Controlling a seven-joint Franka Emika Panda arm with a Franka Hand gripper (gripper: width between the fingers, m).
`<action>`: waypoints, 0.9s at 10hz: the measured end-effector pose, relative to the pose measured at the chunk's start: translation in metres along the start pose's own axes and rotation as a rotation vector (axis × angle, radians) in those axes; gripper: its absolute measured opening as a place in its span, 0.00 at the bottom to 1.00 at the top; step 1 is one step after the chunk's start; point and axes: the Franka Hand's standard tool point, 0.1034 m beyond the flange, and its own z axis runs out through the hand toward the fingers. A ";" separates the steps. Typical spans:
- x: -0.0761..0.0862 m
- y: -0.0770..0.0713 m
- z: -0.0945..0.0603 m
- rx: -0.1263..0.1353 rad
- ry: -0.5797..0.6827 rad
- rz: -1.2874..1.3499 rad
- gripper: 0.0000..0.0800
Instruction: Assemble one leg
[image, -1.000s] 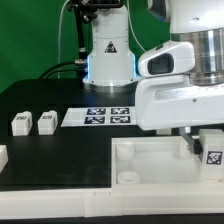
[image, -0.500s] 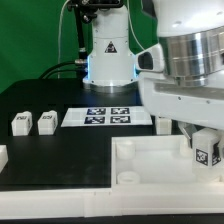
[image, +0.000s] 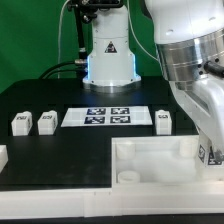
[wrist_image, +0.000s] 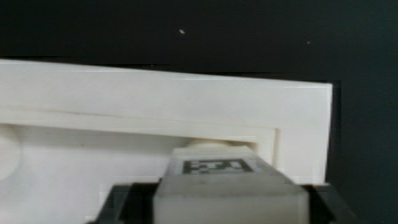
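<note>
My gripper (image: 207, 150) is shut on a leg (image: 212, 155), a small white block with a black-and-white marker, at the exterior view's far right edge. It holds the leg over the right part of the large white tray-like part (image: 150, 150). In the wrist view the leg (wrist_image: 217, 180) fills the space between the dark fingers (wrist_image: 128, 200), with its end at the tray's inner corner (wrist_image: 294, 140). Whether it touches the tray is unclear. Three more legs stand on the black table: two at the left (image: 20, 123) (image: 46, 122), one behind the tray (image: 164, 120).
The marker board (image: 105, 117) lies flat in the middle of the table. The robot base (image: 108, 55) stands behind it. A white piece (image: 2, 155) shows at the left edge. The arm's big white body (image: 190, 50) hangs over the right side.
The arm has swung and tilted to the exterior view's right, turning the held leg at the frame's edge. The leg behind the tray, hidden by the arm before, now shows.
</note>
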 end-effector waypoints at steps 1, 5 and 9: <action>0.000 0.000 0.000 0.000 0.000 -0.039 0.50; 0.004 0.003 -0.005 -0.061 0.015 -0.610 0.80; 0.006 0.003 -0.004 -0.071 0.011 -1.006 0.81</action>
